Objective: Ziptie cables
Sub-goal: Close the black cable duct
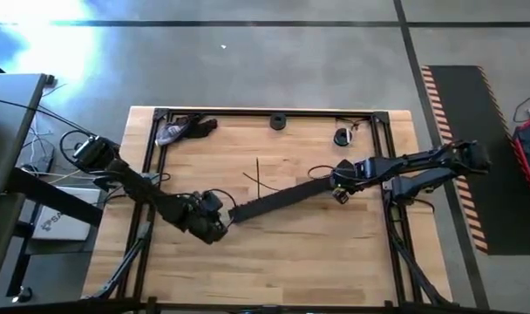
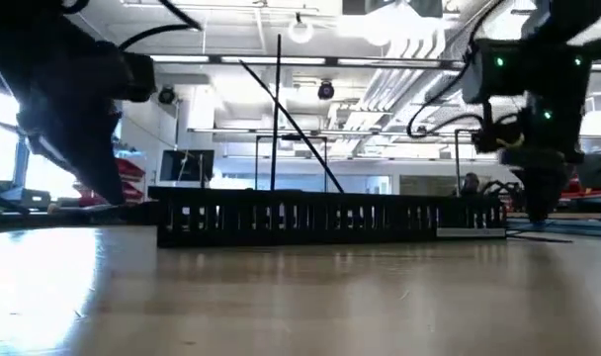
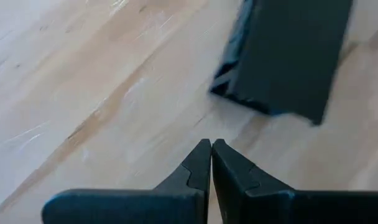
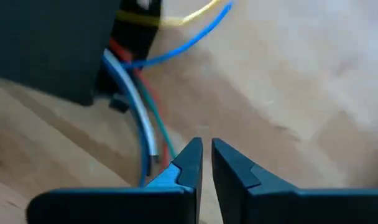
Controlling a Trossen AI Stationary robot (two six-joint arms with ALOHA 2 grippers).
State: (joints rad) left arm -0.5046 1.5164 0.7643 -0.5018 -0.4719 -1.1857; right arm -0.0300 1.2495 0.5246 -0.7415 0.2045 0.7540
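Wooden tabletop (image 1: 282, 262) with a black frame round it, and a long black slotted strip (image 1: 278, 200) lying slantwise across the middle. Left gripper (image 3: 211, 148) sits at the strip's near end, fingers pressed together on nothing, probably to steady or nudge it. Right gripper (image 4: 204, 149) is at the far end where the cables (image 4: 139, 99) poke out of the strip, jaws barely parted and empty, I'd guess lining up to gather them. Two thin strands (image 1: 258, 179) stand up from the strip, crossed.
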